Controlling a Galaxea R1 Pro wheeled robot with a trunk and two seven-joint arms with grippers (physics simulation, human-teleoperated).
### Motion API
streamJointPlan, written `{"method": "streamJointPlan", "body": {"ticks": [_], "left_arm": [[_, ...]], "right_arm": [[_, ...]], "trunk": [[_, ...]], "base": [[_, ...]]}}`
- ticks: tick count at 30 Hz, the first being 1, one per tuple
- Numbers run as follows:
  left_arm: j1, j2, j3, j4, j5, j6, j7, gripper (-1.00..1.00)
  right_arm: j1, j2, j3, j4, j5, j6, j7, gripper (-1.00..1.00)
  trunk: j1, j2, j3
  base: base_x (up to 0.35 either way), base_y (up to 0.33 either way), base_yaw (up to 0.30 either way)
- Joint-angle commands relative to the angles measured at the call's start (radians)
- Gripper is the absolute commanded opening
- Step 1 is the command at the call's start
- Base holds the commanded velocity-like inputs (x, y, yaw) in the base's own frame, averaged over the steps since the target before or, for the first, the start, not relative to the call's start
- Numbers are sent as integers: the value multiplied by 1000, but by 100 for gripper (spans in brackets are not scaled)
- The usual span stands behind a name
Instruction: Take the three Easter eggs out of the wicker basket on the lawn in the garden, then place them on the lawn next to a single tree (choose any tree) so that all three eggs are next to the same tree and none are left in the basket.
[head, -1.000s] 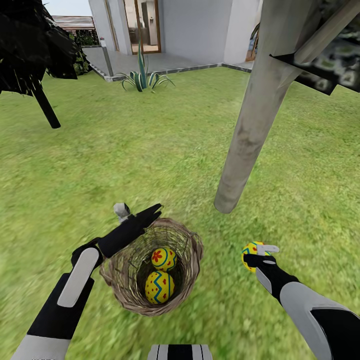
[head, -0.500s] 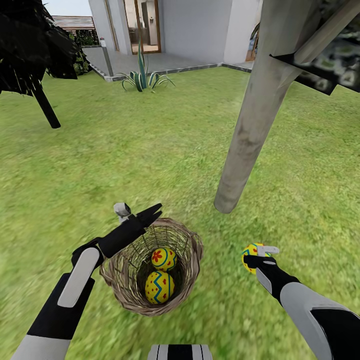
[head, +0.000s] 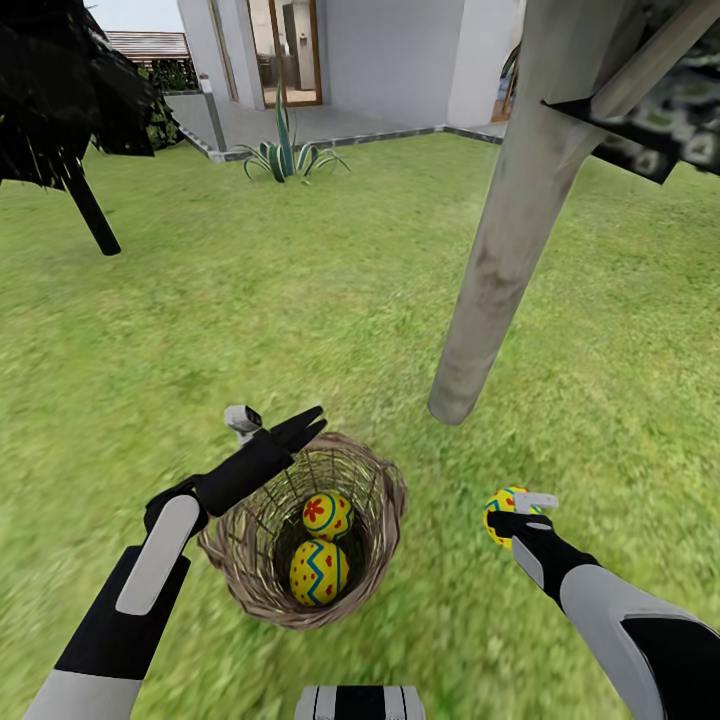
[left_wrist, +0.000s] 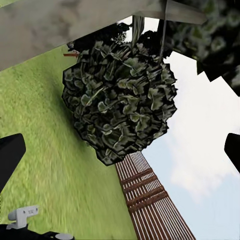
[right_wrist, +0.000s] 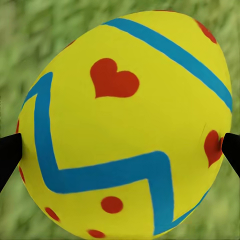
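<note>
Nothing has moved this past second: your right gripper (head: 512, 509) still pinches one egg (head: 500, 511) at the trunk's (head: 500, 260) five o'clock; two eggs (head: 319, 573) remain in the basket (head: 385, 470). Left gripper (head: 305, 425) jaws spread.

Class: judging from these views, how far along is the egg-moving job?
Done: one egg is out of the wicker basket. In hand: the right gripper holds it over the lawn, near the tree. Left: two eggs in the basket; the left gripper is by its rim.
</note>
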Motion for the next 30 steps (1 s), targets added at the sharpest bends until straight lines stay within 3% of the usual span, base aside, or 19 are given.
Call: {"method": "streamJointPlan", "body": {"ticks": [1,18,25,30], "left_arm": [[-1,0,-1,0,8,12,2,100],[-1,0,-1,-1,8,14,-8,100],[-1,-2,0,-1,8,57,-14,100],[-1,-3,1,-1,9,60,-14,100]], "right_arm": [[0,1,5,-2,-8,4,-3,-100],[0,-3,4,-1,-12,-2,-10,-100],[0,-1,5,2,1,-11,-11,-100],[0,0,5,1,4,-11,-11,-100]], "trunk": [[4,-8,-4],[69,-127,-57],[72,-128,-84],[72,-128,-84]], "base": [[0,0,0],[0,0,0],[0,0,0],[0,0,0]]}}
